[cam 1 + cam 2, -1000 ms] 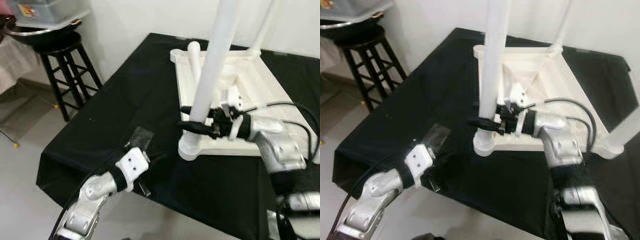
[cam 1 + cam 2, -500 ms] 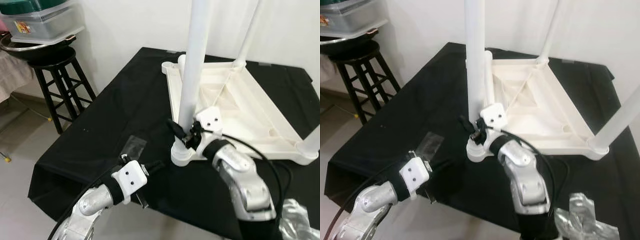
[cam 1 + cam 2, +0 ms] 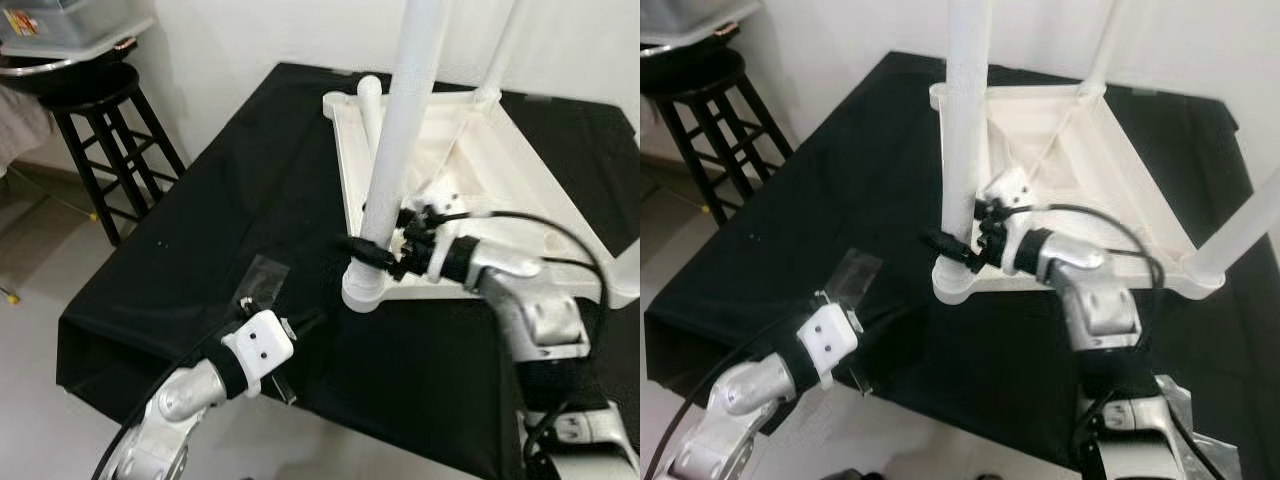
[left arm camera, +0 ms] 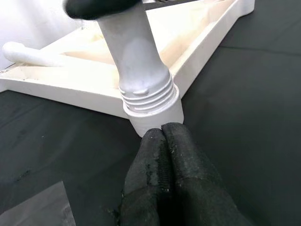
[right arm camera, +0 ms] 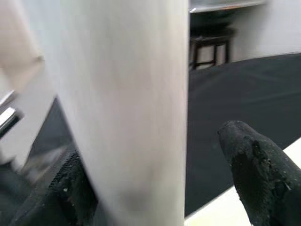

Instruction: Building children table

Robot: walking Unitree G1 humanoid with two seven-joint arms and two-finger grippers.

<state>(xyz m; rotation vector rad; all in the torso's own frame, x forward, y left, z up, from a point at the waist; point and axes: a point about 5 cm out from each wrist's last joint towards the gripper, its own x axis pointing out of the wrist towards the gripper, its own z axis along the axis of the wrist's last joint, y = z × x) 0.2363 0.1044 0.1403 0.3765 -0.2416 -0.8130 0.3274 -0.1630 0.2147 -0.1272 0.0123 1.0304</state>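
While the tabletop point(image 3: 520, 190) lies upside down on the black table point(image 3: 240, 200):
Done: three legs stand up.
Near leg point(image 3: 395, 160): right gripper point(image 3: 375, 255), jaws open round it; thread still showing.
Loose leg point(image 3: 371, 105): unfitted.
Left gripper point(image 4: 162, 155): jaws together.

Black stool point(image 3: 118, 140) beside black-draped table point(image 3: 240, 200); clear plastic bag point(image 3: 262, 283) on cloth.
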